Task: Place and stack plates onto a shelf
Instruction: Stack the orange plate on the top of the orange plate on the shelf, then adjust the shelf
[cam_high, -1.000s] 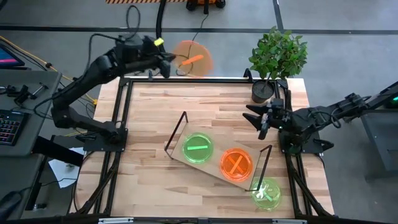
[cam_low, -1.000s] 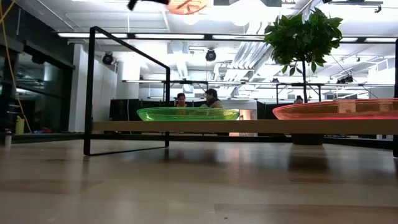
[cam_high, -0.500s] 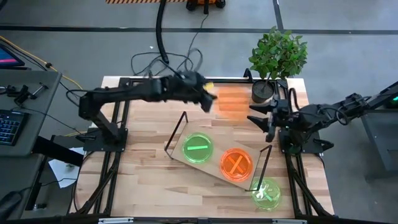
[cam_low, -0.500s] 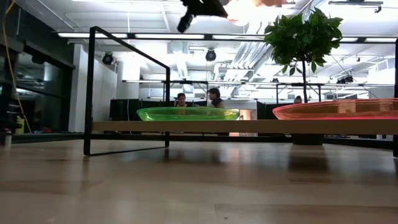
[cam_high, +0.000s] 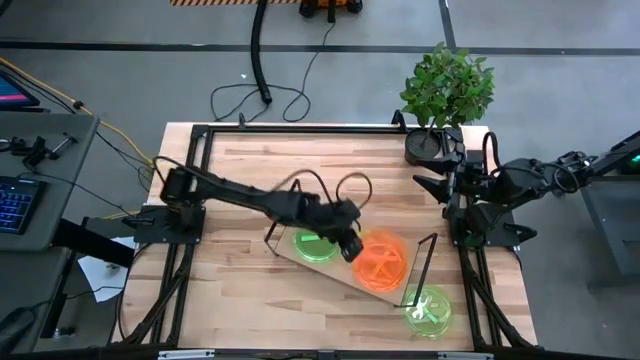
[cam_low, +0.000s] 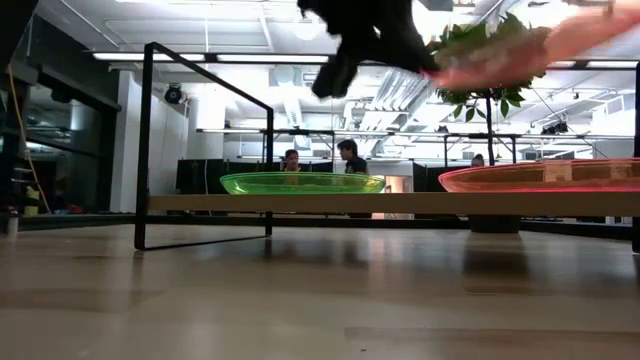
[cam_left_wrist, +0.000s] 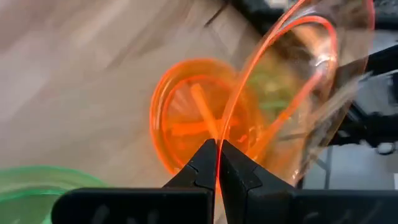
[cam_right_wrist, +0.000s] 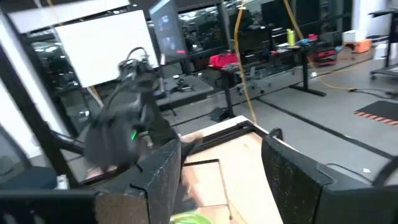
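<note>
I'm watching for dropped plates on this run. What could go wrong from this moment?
1. The left gripper pinches the carried orange plate only at its thin rim; held tilted like that, it could slip or twist free.
2. That plate hangs above the orange plate already on the shelf. Released while tilted, it may land askew and slide off rather than nest.
3. The shelf's black end frame stands close by; the plate's edge might clip it.

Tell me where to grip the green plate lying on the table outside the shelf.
Take the green plate by its raised rim, coming from above at its outer edge, away from the shelf. It lies flat, so only the thin rim likely gives an end effector purchase.
</note>
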